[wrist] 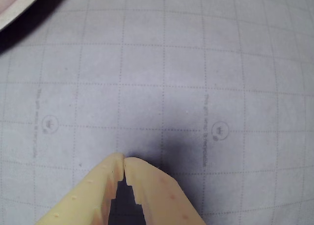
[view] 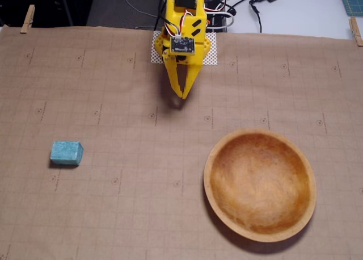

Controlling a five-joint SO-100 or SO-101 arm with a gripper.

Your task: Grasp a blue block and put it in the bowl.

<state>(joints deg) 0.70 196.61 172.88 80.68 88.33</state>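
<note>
In the fixed view, the blue block (view: pixel 66 152) lies on the brown gridded paper at the left, alone. The wooden bowl (view: pixel 260 183) sits at the lower right and is empty. My yellow gripper (view: pixel 182 95) hangs near the arm's base at the top centre, fingertips together, holding nothing, far from both block and bowl. In the wrist view the gripper (wrist: pixel 123 162) comes in from the bottom edge with its tips touching over bare paper. The bowl's rim (wrist: pixel 17 9) shows at the top left corner. The block is out of the wrist view.
The arm's base (view: pixel 184 21) with cables stands at the top centre on a white mesh pad (view: pixel 210 55). Wooden clothespins (view: pixel 27 19) clip the paper at the top corners. The paper's far edge runs along the top.
</note>
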